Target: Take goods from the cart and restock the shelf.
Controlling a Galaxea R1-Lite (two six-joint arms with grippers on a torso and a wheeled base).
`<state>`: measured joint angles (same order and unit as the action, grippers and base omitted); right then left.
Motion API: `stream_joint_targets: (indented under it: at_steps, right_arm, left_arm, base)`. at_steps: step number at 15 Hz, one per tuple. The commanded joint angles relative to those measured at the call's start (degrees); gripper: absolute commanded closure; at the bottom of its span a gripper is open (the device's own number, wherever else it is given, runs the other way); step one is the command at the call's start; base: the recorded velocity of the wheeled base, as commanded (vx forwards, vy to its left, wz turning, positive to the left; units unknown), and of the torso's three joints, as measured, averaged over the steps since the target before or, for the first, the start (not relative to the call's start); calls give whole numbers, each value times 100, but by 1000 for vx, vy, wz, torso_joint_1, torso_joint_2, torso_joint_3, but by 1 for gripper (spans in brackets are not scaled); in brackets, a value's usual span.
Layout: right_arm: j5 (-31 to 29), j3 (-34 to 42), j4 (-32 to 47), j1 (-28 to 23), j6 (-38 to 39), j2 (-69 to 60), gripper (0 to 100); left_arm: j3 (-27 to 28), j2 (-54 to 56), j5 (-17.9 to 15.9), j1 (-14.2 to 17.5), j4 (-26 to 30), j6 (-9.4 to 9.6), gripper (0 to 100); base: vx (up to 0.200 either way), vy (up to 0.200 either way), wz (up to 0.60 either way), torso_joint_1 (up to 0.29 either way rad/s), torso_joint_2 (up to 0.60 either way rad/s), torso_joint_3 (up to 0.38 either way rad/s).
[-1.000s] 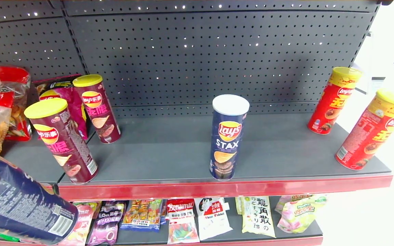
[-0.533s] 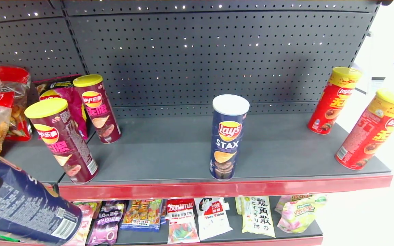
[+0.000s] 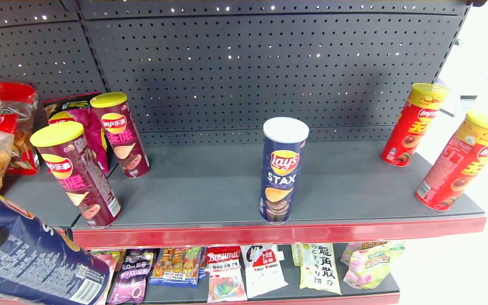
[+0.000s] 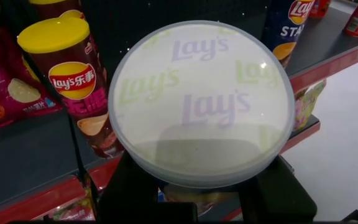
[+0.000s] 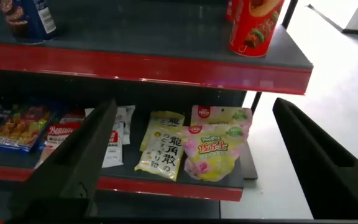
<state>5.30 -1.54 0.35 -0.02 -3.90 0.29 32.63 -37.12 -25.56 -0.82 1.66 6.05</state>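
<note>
navy chip can (image 3: 36, 258) drifts rightward, pinched at its sides by left gripper (image 4: 204, 194); probably light, slick, crushable; right gripper (image 5: 194, 109) spread wide.

Navy can (image 3: 32, 258) tilted off the shelf (image 3: 210, 186).
White-lidded, it hangs aslant, low before the shelf's left front corner, its base toward the lower tier; a matching can (image 3: 281, 169) stands upright mid-shelf by the front edge.

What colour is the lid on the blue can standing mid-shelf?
White lid, clearest in the head view.
</note>
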Motion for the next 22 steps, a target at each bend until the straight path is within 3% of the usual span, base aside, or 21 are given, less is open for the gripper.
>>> stream_joint_targets:
  at_steps: [1,7,11,22]
  right_arm:
    - [50,13,-9,11,126,-29,0]
    - [6,22,-53,11,346,-29,0]
    - [32,22,-53,11,337,-29,0]
    - [23,13,-18,2,346,-29,0]
  left_arm:
    - [-11,12,8,3,1,2,100]
    - [-11,21,-1,3,1,2,100]
    - [-3,21,-1,3,1,2,100]
    - [85,-234,-19,3,-95,2,100]
  base:
    - [0,0,0,0,0,0]
    - [0,0,0,0,0,0]
    - [0,0,-600,2,0,0]
    - [0,0,0,0,0,0]
